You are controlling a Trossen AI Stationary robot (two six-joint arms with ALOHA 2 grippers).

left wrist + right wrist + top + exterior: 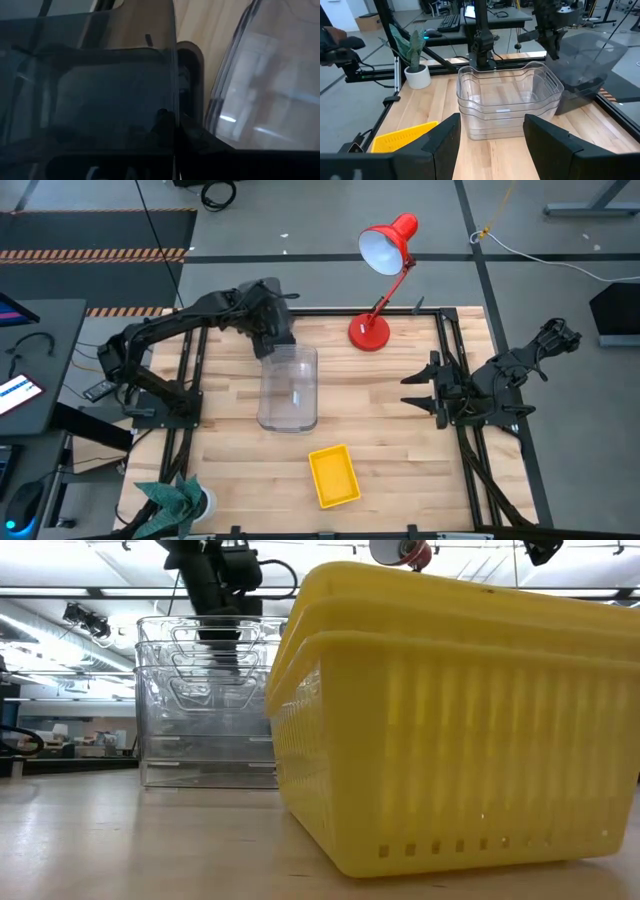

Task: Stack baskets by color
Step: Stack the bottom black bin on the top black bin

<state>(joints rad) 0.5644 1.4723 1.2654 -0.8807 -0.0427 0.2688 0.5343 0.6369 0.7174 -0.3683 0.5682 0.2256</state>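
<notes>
My left gripper [272, 338] is shut on a smoky grey basket [592, 57], just beyond the far end of the nested clear baskets [288, 388]. Those clear baskets stand on their base mid-table. Under the held basket, more dark grey plastic [577, 102] rests on the table. A nested set of yellow baskets [333, 475] sits on its base near the front edge. It fills the low view in front of the clear baskets [205, 700]. My right gripper [408, 390] waits open at the right side, above the table, facing the clear baskets [507, 102]. My left gripper grips the grey basket by its upper wall [175, 100], at the side facing the clear baskets. One finger [192, 65] is outside the wall, and the other shows darkly through it from inside. The fingers slant down from above. The basket sits tilted in the hold.
A red desk lamp [385, 280] stands at the far edge, right of my left gripper. A potted plant [180, 500] sits at the near left corner. Bare wood lies between the clear baskets and my right gripper.
</notes>
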